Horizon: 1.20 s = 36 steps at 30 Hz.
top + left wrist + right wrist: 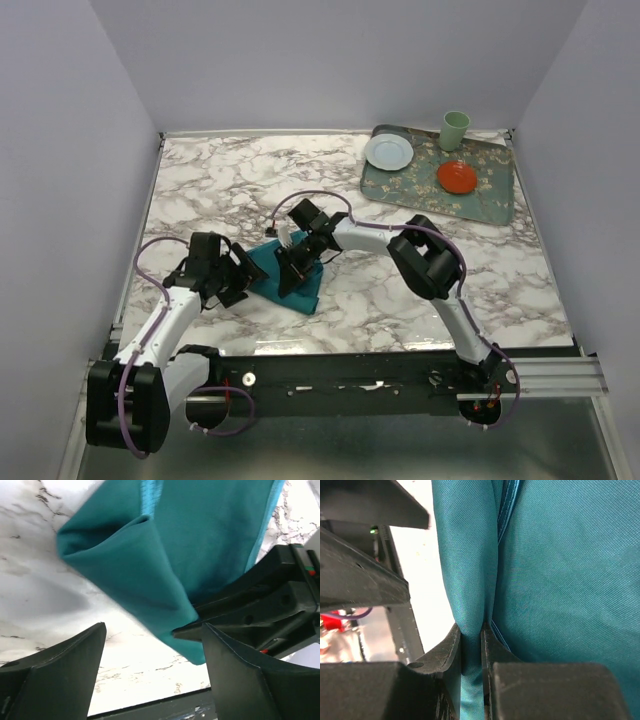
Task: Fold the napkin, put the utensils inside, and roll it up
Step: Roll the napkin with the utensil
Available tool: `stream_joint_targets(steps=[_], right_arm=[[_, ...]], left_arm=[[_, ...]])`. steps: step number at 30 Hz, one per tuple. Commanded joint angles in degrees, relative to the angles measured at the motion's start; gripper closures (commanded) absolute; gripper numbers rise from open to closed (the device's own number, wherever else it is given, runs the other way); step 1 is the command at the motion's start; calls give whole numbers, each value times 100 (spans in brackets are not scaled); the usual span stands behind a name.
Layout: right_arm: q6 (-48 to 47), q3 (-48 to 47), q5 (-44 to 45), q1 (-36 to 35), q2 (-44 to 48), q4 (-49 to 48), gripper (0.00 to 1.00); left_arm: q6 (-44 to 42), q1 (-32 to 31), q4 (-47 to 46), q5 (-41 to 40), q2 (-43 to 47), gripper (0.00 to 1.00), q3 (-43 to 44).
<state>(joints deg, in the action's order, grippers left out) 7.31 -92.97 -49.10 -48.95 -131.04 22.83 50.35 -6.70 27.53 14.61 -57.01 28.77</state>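
The teal napkin (292, 281) lies folded and bunched on the marble table, between my two grippers. My right gripper (293, 268) is shut on a pinched fold of the napkin (555, 570); in the right wrist view its jaws (471, 636) squeeze the cloth between them. My left gripper (240, 277) is open just left of the napkin. In the left wrist view its fingers (152, 630) stand wide apart with bare table between them, and the napkin (165, 555) hangs just beyond, its lower corner by the right finger. No utensils are in view.
A patterned grey-green tray (420, 190) sits at the back right, holding a white plate (388, 151), a red dish (457, 177) and a pale green cup (455, 129). Grey walls enclose the table on three sides.
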Motion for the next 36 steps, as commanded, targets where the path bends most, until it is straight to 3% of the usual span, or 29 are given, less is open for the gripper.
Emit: stream_joint_targets(steps=[1, 6, 12, 15, 19, 21, 23, 25, 33, 36], right_arm=[[95, -169, -564, -71, -457, 301, 93], [200, -257, -916, -18, -615, 292, 93], [499, -547, -1575, 131, -914, 284, 93], [631, -705, -1717, 122, -1019, 301, 93], [807, -881, -1953, 175, -1213, 301, 93], [895, -898, -1946, 184, -1248, 301, 93], [991, -890, -1972, 228, -1301, 292, 93], [1096, -829, -2085, 298, -1318, 257, 93], [1615, -582, -2402, 430, -1196, -287, 94], [1616, -512, -2420, 430, -1152, -358, 94]], left_arm=[[115, 37, -545, 384, -98, 21, -346], [-7, 11, -696, 323, -609, 26, -294], [54, -24, -608, -134, -697, 20, -293], [72, -51, -784, -99, -916, 25, -390], [81, -60, -890, -143, -935, 40, -513], [72, -60, -837, -160, -864, 40, -539], [46, -86, -645, -221, -742, 25, -505], [10, -86, -565, -266, -593, 18, -522], [274, -86, -907, -37, -679, 19, -803], [230, -86, -1039, -55, -925, 25, -707]])
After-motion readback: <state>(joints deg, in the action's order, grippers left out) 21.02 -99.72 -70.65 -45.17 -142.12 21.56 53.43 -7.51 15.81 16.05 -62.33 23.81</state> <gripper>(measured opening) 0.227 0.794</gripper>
